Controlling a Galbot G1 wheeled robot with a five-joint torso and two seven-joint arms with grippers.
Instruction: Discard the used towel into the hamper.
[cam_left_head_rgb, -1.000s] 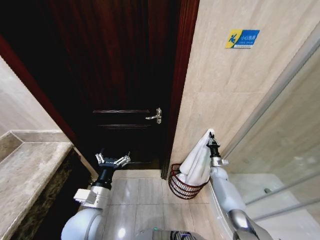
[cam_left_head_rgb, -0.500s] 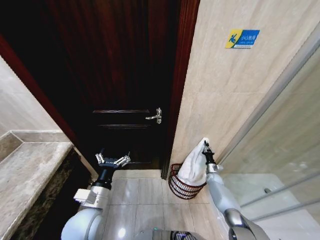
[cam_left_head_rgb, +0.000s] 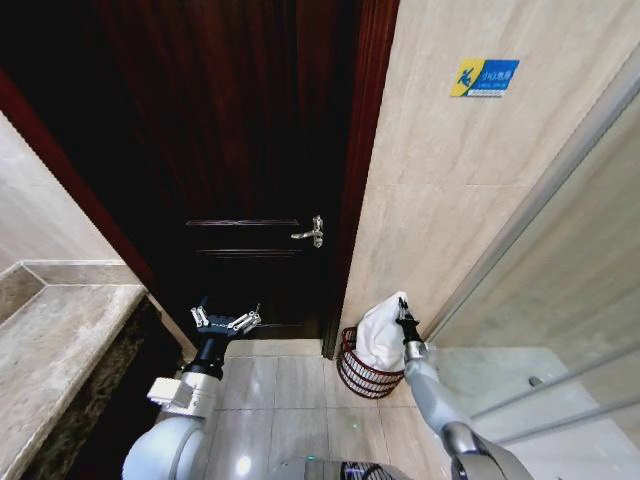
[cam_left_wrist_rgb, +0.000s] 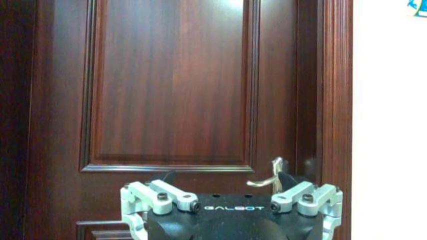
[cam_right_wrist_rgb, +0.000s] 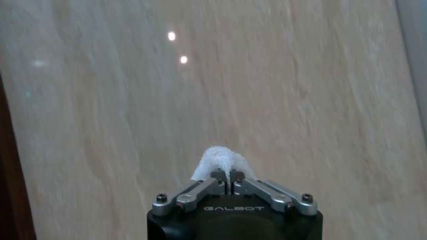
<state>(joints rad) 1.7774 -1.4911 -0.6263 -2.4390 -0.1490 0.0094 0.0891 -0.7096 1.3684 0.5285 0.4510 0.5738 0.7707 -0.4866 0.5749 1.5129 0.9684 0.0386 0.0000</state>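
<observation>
A bathroom corner seen from the robot's head, looking down at a tiled floor (cam_left_head_rgb: 290, 385) in front of a dark wooden door (cam_left_head_rgb: 240, 150) with a silver lever handle (cam_left_head_rgb: 310, 233). To the right of the door frame, a beige stone-tiled wall (cam_left_head_rgb: 450, 200) carries a small blue and yellow sign (cam_left_head_rgb: 484, 77), and a glass shower partition (cam_left_head_rgb: 570, 290) slants across the far right. The hamper (cam_left_head_rgb: 365, 372), a small round reddish-brown wire basket, stands on the floor against that wall, just beside the door frame. The right pincer (cam_left_head_rgb: 404, 312) is clenched on the top of a white towel (cam_left_head_rgb: 382, 335), whose bulk sits down inside the hamper's rim while its gathered peak rises above it. In the right wrist view the pincer's jaws are pressed together with a tuft of the white cloth pinched between them, the pale wall behind. The left pincer (cam_left_head_rgb: 225, 320) hangs released, jaws spread wide, in front of the lower door, well apart from the hamper. A grey stone bench (cam_left_head_rgb: 50, 350) runs along the left edge.
</observation>
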